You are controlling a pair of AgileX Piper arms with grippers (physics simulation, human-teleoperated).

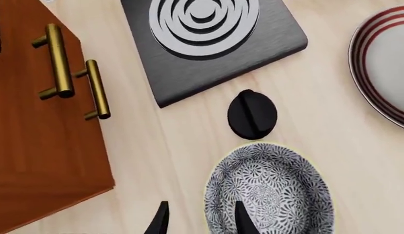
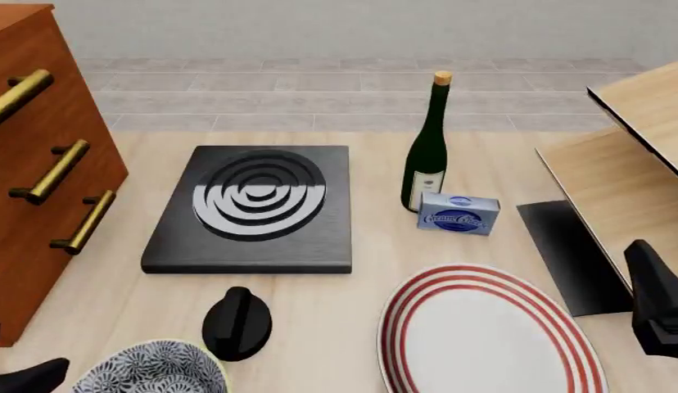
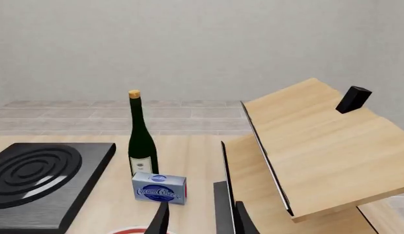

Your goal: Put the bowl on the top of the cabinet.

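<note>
The speckled grey-and-white bowl [image 1: 273,190] sits upright on the pale wood table, near its front left edge [image 2: 153,370]. The reddish-brown cabinet [image 2: 38,164] with brass bar handles stands at the far left, and its front also shows in the left wrist view [image 1: 39,146]. My left gripper [image 1: 202,222] is open. One fingertip [image 1: 244,220] shows over the bowl's inside and the other lies outside the rim. I cannot tell if they touch it. My right gripper [image 3: 200,222] is open and empty at the right, by the shelf unit.
A black hotplate [image 2: 251,209] lies mid-table, with a black knob-shaped object [image 2: 237,322] between it and the bowl. A white plate with red rings [image 2: 486,336] lies front centre. A wine bottle [image 2: 429,147] and a blue box [image 2: 459,213] stand behind. A pale wood shelf unit [image 2: 634,164] is at the right.
</note>
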